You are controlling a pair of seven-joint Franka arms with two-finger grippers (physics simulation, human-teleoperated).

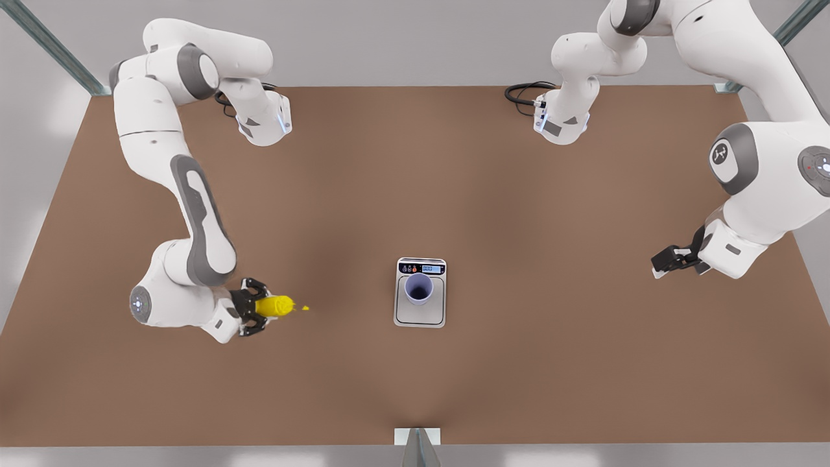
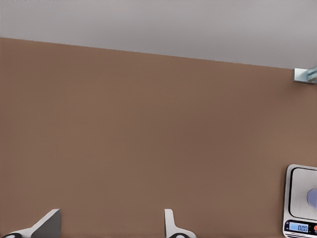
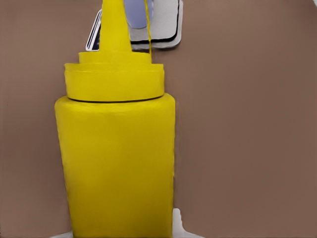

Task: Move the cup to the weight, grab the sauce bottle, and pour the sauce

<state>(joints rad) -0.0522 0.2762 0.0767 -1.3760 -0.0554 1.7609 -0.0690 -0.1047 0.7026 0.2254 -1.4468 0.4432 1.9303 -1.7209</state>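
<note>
While the brown table (image 1: pixel 519 194) gives me plenty of room, I'm starting with the arms. The right gripper (image 1: pixel 259 307), at lower left of the front view, is pinching the sauce bottle (image 1: pixel 275 305) by its body, laid over with the nozzle aimed at the scale. The left gripper (image 1: pixel 668 259) waits at the right edge, well apart from everything, and its wrist view shows its fingers (image 2: pixel 47 224) spread with nothing between them.

At centre, the kitchen scale (image 1: pixel 420 312) carries the cup (image 1: pixel 419 287) on its plate, so I judge the first step done. The bottle is a long way short of that cup. A yellow speck of sauce (image 1: pixel 305 308) sits just off the nozzle tip, over bare table.

My call: tip the nozzle up, carry the bottle across, and tilt only once the nozzle is above the rim.

The front view gives me that gap. The right wrist view gives me alignment instead, with the nozzle overlapping the cup (image 3: pixel 136 12) and scale (image 3: pixel 166 29). The left wrist view adds the scale's (image 2: pixel 299 198) lit display.
</note>
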